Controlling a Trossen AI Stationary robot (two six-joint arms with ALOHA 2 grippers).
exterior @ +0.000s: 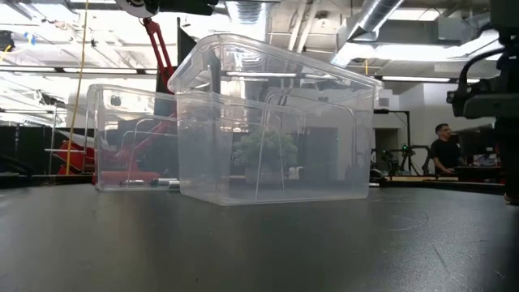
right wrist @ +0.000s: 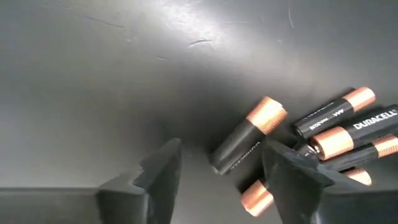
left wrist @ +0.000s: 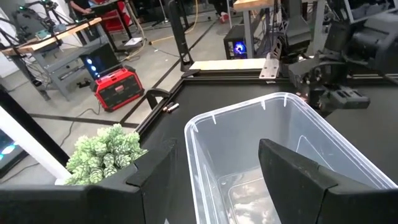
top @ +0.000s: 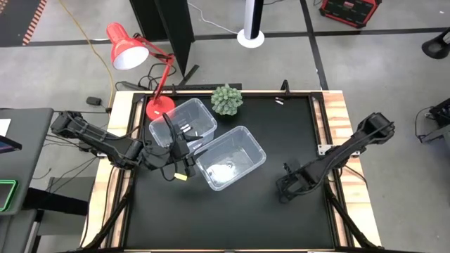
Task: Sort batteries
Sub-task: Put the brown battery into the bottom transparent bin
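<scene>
**Right claw over the dark batteries**

From above, we see the left claw (top: 177, 156) between two clear bins (top: 230, 157), the right claw (top: 287, 184) low over the black table (top: 281, 133). Its wrist view shows fingers (right wrist: 152, 177) spread wide, empty, around dark copper-tipped batteries (right wrist: 249, 144) lying on the table. The left wrist view shows open, empty fingers (left wrist: 292, 174) above a bin.

The black table (top: 232, 211) carries two clear plastic bins: one (top: 230, 157) just beyond the left fingers (left wrist: 298, 180), the other (top: 184, 122) behind it, touching or nearly so. A small green plant (top: 227, 99) and the red lamp's base (top: 159, 106) stand at the far edge. A cluster of dark batteries with copper ends (right wrist: 314, 146) lies on the bare top, one (right wrist: 249, 135) between the right fingers (right wrist: 298, 174), the rest just beside them.
</scene>
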